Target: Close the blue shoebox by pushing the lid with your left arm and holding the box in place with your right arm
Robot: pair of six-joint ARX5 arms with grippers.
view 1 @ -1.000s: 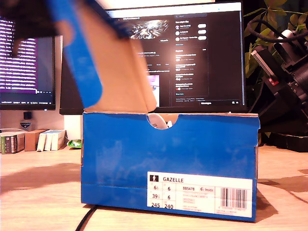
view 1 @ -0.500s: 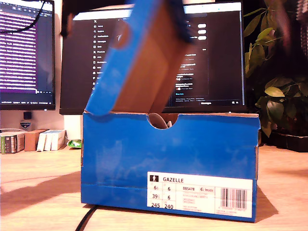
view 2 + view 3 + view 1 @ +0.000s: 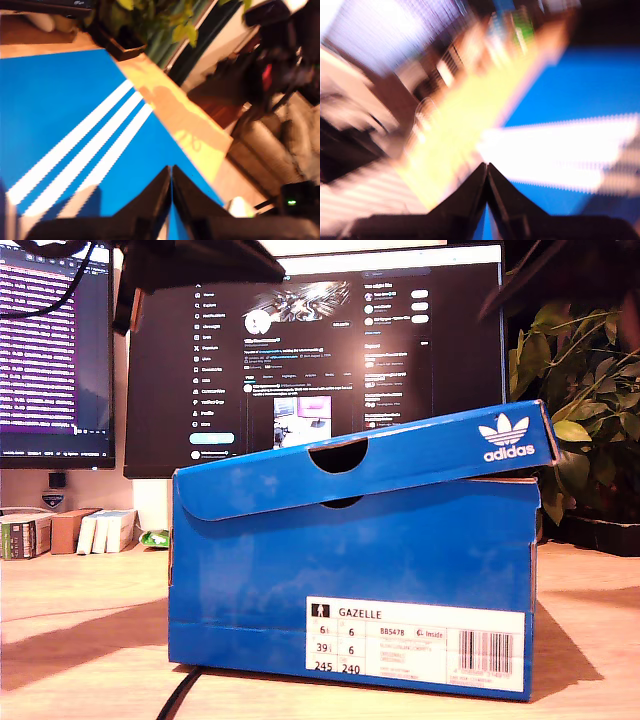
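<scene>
The blue Adidas shoebox stands on the wooden table. Its lid lies over the opening, tilted, lower at the exterior view's left and raised at the exterior view's right. My first gripper is shut and empty, hovering over the lid's white stripes. My second gripper is also shut and empty, over the striped lid near its edge; that view is blurred. A dark arm hangs above the box at the exterior view's top left. I cannot tell whether either gripper touches the lid.
Two lit monitors stand behind the box. A potted plant is at the exterior view's right, small books and boxes at its left. A black cable runs out from under the box.
The lid has swung down from nearly upright to lying over the box, its end at the exterior view's right still raised. The arm above has lifted clear of the lid.
</scene>
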